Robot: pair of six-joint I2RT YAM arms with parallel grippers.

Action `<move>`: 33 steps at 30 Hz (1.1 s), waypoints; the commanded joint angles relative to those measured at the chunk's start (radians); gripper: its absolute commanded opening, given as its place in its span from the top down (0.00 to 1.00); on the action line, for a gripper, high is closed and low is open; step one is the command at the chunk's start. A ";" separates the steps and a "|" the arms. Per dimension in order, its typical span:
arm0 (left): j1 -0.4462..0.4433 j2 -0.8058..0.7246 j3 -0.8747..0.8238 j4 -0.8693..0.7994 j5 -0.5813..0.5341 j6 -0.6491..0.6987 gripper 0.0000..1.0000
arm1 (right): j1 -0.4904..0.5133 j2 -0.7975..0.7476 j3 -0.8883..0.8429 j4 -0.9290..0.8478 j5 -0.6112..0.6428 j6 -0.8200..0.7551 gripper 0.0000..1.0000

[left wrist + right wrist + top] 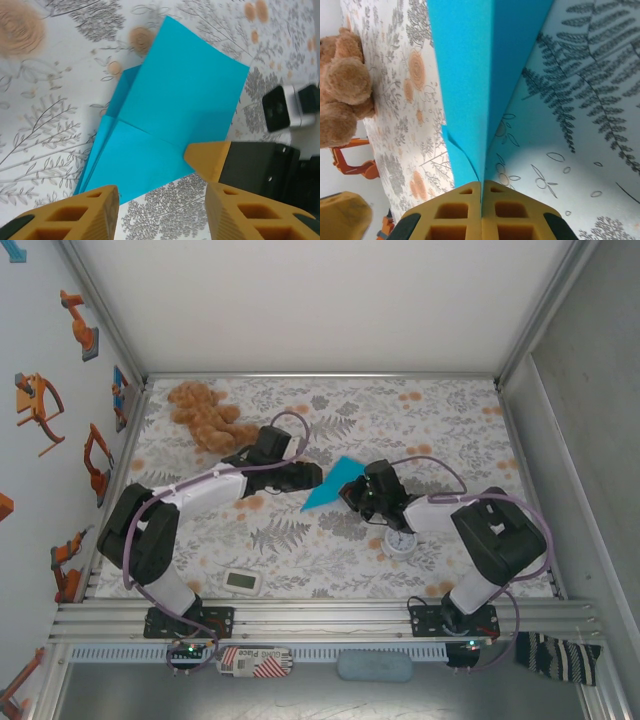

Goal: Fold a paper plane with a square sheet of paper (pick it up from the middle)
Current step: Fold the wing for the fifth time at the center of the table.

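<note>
**Condition.** The paper (170, 115) is partly folded: several layers and creases show, and it is not yet a narrow dart. It lies just ahead of the left end effector (162, 205), between the two end effectors, with one edge clamped and the rest fanning out over the worktop (45, 125).

**End effectors.** The right end effector (481, 192) is fully closed on the paper's folded edge; the sheet rises straight out from between its fingers. The left end effector stands with jaws apart and grips nothing; the paper's near corner sits just in front of its left finger (85, 210).

**Hazards.**
1. Single-point hold. With one clamp only, the loose layers may spring open or the sheet may swing about the right fingers, spoiling the crease alignment.
2. Tearing. If the left end effector closes on the corner and pulls against the right clamp, the thin paper may rip or crumple.
3. Collision. The right finger (207, 157) is just beside the left jaws; any careless approach may knock them together.
4. Surroundings. The clock (400, 541) lies close behind the right end effector and may be struck on retreat.
</note>
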 commanded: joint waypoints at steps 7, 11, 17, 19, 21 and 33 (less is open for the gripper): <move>-0.059 -0.022 -0.153 0.295 -0.093 0.383 0.42 | -0.054 -0.066 0.073 -0.156 -0.058 -0.014 0.99; -0.091 0.001 -0.172 0.353 -0.121 0.518 0.41 | -0.073 -0.067 0.093 -0.188 -0.096 -0.012 1.00; -0.125 0.052 -0.151 0.374 -0.151 0.645 0.40 | -0.098 -0.074 0.110 -0.219 -0.130 -0.004 1.00; -0.134 0.068 -0.154 0.397 -0.163 0.669 0.40 | -0.107 -0.073 0.111 -0.221 -0.141 -0.003 1.00; -0.142 0.082 -0.162 0.431 -0.176 0.685 0.41 | -0.113 -0.074 0.111 -0.221 -0.151 0.001 0.99; -0.196 0.183 -0.164 0.530 -0.171 0.848 0.45 | -0.133 -0.078 0.126 -0.248 -0.193 0.005 0.99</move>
